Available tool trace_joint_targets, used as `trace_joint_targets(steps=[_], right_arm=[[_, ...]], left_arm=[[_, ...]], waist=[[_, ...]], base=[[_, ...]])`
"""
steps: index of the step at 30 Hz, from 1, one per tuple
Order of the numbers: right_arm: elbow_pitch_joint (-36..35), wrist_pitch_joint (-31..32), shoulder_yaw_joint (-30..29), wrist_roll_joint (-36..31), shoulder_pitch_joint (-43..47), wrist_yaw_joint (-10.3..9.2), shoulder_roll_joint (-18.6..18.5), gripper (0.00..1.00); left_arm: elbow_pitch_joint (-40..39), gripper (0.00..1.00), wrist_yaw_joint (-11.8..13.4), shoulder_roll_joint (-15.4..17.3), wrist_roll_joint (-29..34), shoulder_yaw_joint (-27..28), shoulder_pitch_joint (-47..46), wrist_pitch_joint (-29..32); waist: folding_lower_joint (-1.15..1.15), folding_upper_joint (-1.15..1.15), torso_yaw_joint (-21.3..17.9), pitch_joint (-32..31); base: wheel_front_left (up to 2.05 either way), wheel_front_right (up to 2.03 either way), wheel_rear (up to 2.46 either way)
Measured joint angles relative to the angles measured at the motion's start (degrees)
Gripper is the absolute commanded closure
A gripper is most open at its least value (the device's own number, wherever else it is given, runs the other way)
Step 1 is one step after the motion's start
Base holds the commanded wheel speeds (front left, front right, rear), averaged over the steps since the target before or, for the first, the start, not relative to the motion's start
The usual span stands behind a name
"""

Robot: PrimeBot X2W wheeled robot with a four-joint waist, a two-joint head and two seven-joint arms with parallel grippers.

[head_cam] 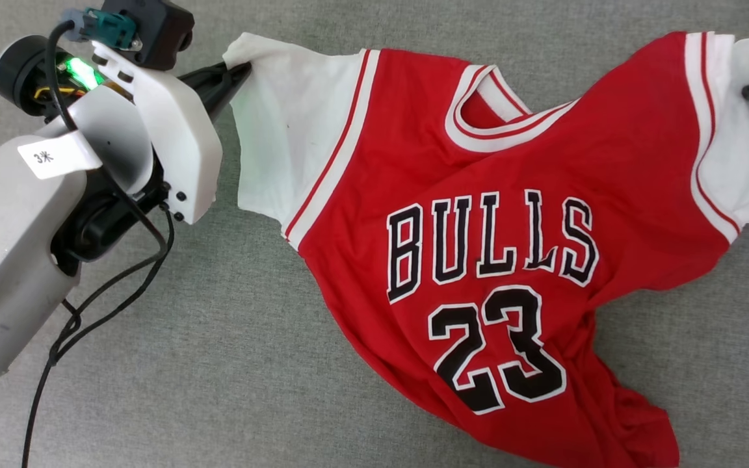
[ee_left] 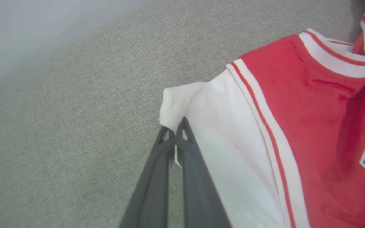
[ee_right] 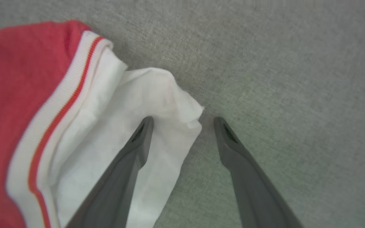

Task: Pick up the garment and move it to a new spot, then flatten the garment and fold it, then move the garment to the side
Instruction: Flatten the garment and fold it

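**One sleeve pinched, the other not yet held**

The shirt (head_cam: 374, 130) lies face up on the grey desk (head_cam: 218, 364) with its chest lettering showing. It is not yet flat: the body below the collar (head_cam: 485, 110) is twisted, and the hem farthest from the collar is bunched into folds.

Left of the collar, the left jaws are closed tight on the outer corner of the left sleeve (head_cam: 277, 130), holding just a small nip of white cloth. Right of the collar, the right jaws stand wide apart at the right sleeve (ee_right: 157, 104) and grip nothing. One finger (ee_right: 128, 164) lies over the white cloth and the other over bare desk, with the sleeve's edge between them. Whether that finger touches the cloth cannot be told.

The main risk is a one-sided pull. If the left arm draws away from the collar before the right jaws close, the whole shirt would likely slide after it and wrinkle further instead of stretching flat. The thin pinch may also slip off under tension. The right jaws, closing here, could catch a single layer or miss the edge altogether.
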Motion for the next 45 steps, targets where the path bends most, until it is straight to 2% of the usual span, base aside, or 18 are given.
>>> trace_joint_targets(steps=[5,6,7,10,15,26,32,36,45], right_arm=[[1.5,-0.5,1.0,0.1,0.2,-0.01,-0.1,0.00],[1.5,-0.8,1.4,0.1,0.2,-0.02,-0.1,0.80],[1.5,-1.3,1.8,0.1,0.2,-0.11,0.0,1.00],[1.9,-6.4,2.4,0.3,1.1,0.02,1.2,1.00],[1.0,-12.3,2.0,0.8,1.5,0.01,0.7,1.00],[-6.5,-22.8,0.5,3.0,2.4,0.01,-5.4,1.00],[-9.2,-25.3,-0.6,1.0,-2.2,0.00,-6.2,1.00],[-7.9,-26.8,-1.1,-1.7,-8.2,0.01,-5.4,1.00],[1.1,-33.3,-2.1,-11.6,-24.8,0.01,0.6,1.00]], left_arm=[[0.5,1.00,-0.1,-0.6,0.1,-0.1,0.0,-0.5],[0.6,1.00,-0.1,-0.6,0.1,-0.1,0.0,-0.6],[0.9,1.00,-0.1,-0.5,0.1,-0.1,0.0,-0.6],[2.5,1.00,-0.6,-0.6,0.0,-0.1,0.0,-1.8],[3.1,1.00,-0.3,-0.2,0.4,1.1,0.0,-4.1],[2.0,1.00,0.2,1.6,1.0,4.3,-3.9,-6.6],[4.2,1.00,0.5,-1.0,1.7,7.3,-11.3,-8.2],[7.7,1.00,0.1,-3.3,3.2,8.5,-18.0,-9.0],[18.4,1.00,-1.6,-9.0,6.5,10.4,-33.6,-11.8]], waist=[[-0.01,0.00,0.5,1.2],[-0.01,0.00,0.3,1.2],[-0.01,0.00,0.2,1.0],[0.00,0.00,-0.9,-1.5],[0.00,0.00,-2.0,-5.4],[-0.01,0.00,-4.5,-14.4],[-0.01,0.00,-5.9,-15.2],[-0.01,0.00,-6.4,-13.9],[0.00,0.00,-7.5,-9.8]], base=[[0.00,0.00,0.00],[0.00,0.00,0.00],[0.00,0.00,0.00],[0.00,0.00,0.00],[0.00,0.00,0.00],[0.00,0.00,0.00],[0.00,0.00,0.00],[0.00,0.00,0.00],[0.00,0.00,0.00]])
